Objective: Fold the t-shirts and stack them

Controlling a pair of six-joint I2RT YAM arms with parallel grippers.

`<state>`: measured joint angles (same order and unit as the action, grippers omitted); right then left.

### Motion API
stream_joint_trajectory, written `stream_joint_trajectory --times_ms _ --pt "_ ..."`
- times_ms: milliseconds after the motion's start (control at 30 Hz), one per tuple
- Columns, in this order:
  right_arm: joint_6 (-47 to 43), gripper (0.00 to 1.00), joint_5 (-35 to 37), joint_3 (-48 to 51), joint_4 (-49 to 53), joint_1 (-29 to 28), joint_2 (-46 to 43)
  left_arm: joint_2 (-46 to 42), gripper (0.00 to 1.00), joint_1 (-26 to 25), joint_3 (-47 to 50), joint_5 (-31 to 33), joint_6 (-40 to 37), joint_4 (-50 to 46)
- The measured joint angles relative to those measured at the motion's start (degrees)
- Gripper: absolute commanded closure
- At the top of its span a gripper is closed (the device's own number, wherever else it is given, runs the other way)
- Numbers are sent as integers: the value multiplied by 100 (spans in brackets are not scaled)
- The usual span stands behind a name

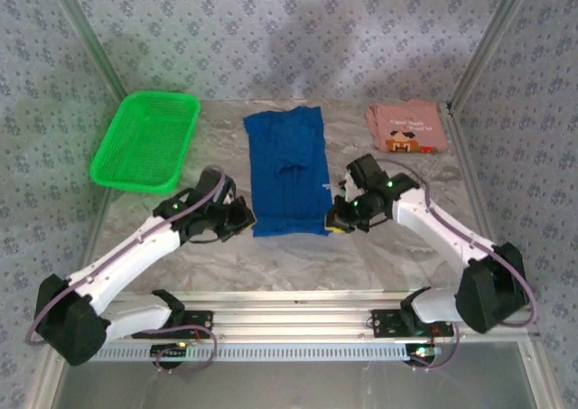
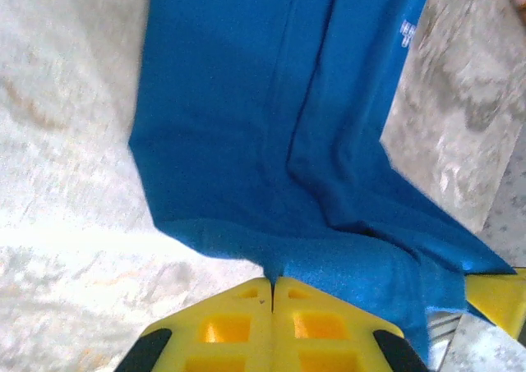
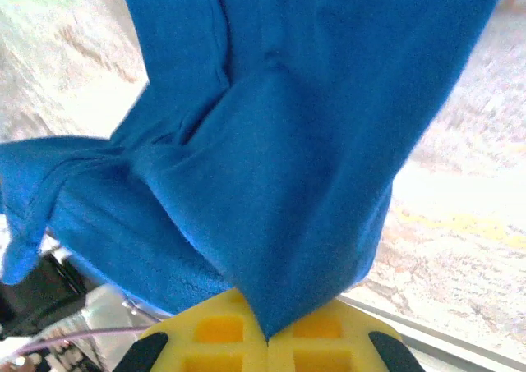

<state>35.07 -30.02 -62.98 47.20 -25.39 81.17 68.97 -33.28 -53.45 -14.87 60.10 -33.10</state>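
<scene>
At the far left of the marbled table point(image 1: 379, 255) sits a green mesh basket point(image 1: 149, 138), well apart from both shirts

The left gripper point(image 1: 242, 218) reaches in from the left to the near left corner of the blue t-shirt point(image 1: 287, 170). In the left wrist view its yellow fingers point(image 2: 238, 327) are pressed together with no gap, and the edge of the blue t-shirt point(image 2: 246, 126) is pinched right at their tips point(image 2: 272, 286), so this gripper is closed on the cloth

The blue t-shirt lies in the middle of the table as a long, narrow strip running away from the arms, its sides folded in and its near end between the two grippers. A small white mark point(image 1: 325, 185) shows near its right edge

The right gripper point(image 1: 336, 219) meets the near right corner of the same shirt. In the right wrist view its yellow fingers point(image 3: 214, 339) are clamped shut on a bunched fold of the blue t-shirt point(image 3: 304, 142), which rises out of the tips point(image 3: 265, 335) and spreads away from them

At the far right corner of the table the pink t-shirt point(image 1: 406, 127) lies folded, its cartoon print facing up, well apart from the blue one and from both grippers
</scene>
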Motion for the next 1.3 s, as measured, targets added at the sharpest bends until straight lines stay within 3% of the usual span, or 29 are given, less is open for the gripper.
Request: stream_joint_trajectory --times_ms 367,867,1233,1300 --pt "-1327 100 -291 -2485 750 868 2385 1762 100 894 -1322 -535 -944 146" --pt "-1801 98 -452 -4339 1193 1091 4328 3254 100 1346 -2090 -833 -1467 341" --pt "-1821 86 -476 -4972 1331 1099 4931 3958 100 1591 -2686 -881 -1729 352" --pt "-1799 78 -479 -5099 1346 1117 5080 4094 100 1600 -2815 -905 -1762 334"
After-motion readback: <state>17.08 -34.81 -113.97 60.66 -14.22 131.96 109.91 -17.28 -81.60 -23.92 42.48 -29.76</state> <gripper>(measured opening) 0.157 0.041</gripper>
